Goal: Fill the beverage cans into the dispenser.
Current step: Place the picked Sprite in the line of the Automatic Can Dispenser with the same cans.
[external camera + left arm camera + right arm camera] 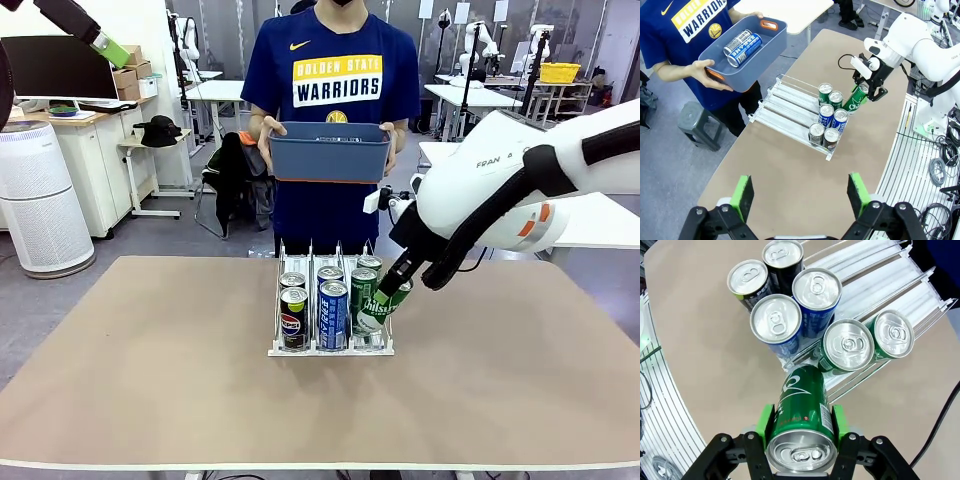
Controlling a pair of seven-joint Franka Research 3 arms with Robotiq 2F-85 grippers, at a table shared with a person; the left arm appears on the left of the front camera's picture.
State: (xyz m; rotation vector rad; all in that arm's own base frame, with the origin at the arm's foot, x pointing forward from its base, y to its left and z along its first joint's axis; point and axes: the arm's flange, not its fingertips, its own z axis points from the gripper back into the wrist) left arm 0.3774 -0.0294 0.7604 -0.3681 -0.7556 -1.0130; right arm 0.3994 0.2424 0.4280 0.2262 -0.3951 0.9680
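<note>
The dispenser (pixel 310 256) stands mid-table with its back lanes bare (pixel 785 102). Two black Pepsi cans (pixel 294 318) fill the left lane, two blue cans (pixel 332 314) the middle and two green cans (pixel 366 278) the right. My right gripper (pixel 397 287) is shut on a third green can (pixel 802 415), which is tilted with its lower end at the front of the right lane (pixel 855 100). High over the table's near left, my left gripper (pixel 800 197) is open and holds nothing. One of its green pads (pixel 108 47) shows at top left.
A person at the far side holds a dark blue bin (pixel 330 152) in both hands. In the bin (pixel 762 47) lie two more cans (pixel 744 44). Bare tan tabletop (pixel 150 360) surrounds the dispenser. A slatted metal frame with cables runs along the table's near edge.
</note>
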